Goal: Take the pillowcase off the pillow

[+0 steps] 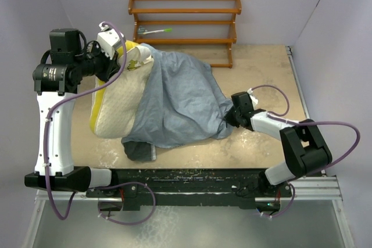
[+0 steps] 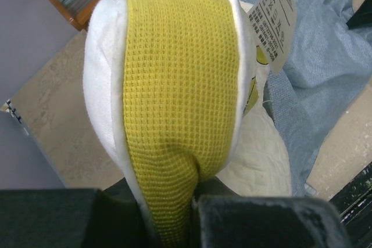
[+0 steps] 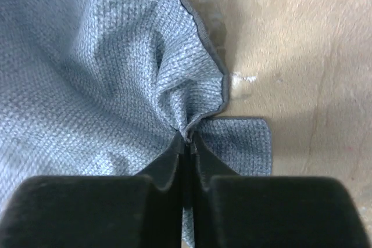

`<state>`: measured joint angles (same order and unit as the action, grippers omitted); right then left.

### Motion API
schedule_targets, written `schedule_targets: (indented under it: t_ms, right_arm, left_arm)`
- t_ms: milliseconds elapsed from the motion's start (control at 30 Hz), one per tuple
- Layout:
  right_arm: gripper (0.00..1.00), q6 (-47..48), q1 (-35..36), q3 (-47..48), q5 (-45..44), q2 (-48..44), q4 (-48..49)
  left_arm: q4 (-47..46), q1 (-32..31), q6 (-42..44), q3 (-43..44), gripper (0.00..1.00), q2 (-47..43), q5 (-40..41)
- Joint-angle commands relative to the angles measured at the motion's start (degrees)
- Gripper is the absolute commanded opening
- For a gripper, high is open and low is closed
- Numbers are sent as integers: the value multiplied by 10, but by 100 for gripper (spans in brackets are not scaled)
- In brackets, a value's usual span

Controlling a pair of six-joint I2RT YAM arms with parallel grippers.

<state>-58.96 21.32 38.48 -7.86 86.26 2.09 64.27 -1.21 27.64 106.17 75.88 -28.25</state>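
Note:
The cream quilted pillow with yellow edging lies at the left of the table, its right part still inside the pillowcase. The pillowcase shows its blue-grey inside, with a dark fold at the front. My left gripper is shut on the pillow's yellow edge at its far end and lifts it; the white tag hangs beside it. My right gripper is shut on a bunched edge of the pillowcase at its right end, low on the table.
A wooden rack stands at the back with a toothbrush on a shelf. White walls close the left, back and right. The tan table lies bare on the right.

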Motion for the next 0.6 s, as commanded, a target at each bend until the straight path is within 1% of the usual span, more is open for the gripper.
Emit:
schedule_targets:
  t_ms: [0, 133, 233, 300, 367, 467, 567]
  right_arm:
    - [0, -17, 2, 28, 24, -28, -49]
    - [0, -3, -14, 70, -15, -77, -98]
    - [0, 9, -40, 86, -32, -111, -125]
    - [0, 8, -72, 83, -25, -135, -131]
    - [0, -8, -119, 64, 4, -165, -126]
    - [0, -37, -184, 44, 33, -211, -118]
    - [0, -41, -237, 59, 33, -239, -145]
  left_arm:
    - [-77, 2, 5, 11, 0, -18, -3]
    - [-79, 2, 20, 40, 0, -16, 34]
    - [-103, 2, 46, 82, 0, -13, 110]
    - [-150, 3, 69, 94, 0, -14, 191]
    - [-209, 7, 101, 86, 0, -21, 261]
    - [-261, 15, 122, 84, 0, -27, 300]
    - [-297, 16, 115, 92, 0, -30, 330]
